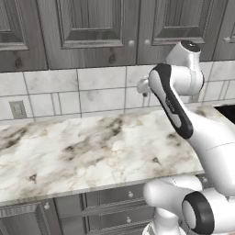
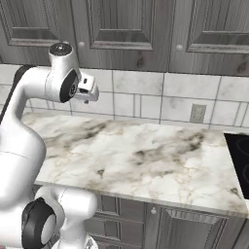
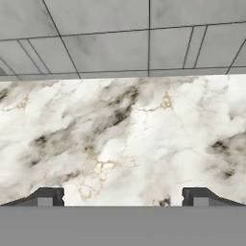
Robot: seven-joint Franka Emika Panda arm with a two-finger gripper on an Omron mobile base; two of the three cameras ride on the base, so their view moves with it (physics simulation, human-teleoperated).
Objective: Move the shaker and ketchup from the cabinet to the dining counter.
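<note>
Item: the white arm is reaching up over a marble counter (image 1: 92,151), its gripper (image 3: 123,197) hanging above the veined top with the jaws standing wide apart and holding nothing; in the hand view the two dark fingertips (image 3: 45,197) are sitting far to either side above bare marble. Item: a wall of white tiles (image 2: 146,102) is backing the counter along its far edge, with a socket plate (image 2: 197,113) set into it. Item: the cabinet (image 1: 92,27), dark grey-brown with raised panels and small round knobs, is hanging above the tiles with its doors closed, so the ketchup inside cannot be seen. Item: low drawer units (image 1: 114,202) are sitting under the counter's near edge. Item: a black cooktop (image 2: 239,155) is lying at the counter's right end.
</note>
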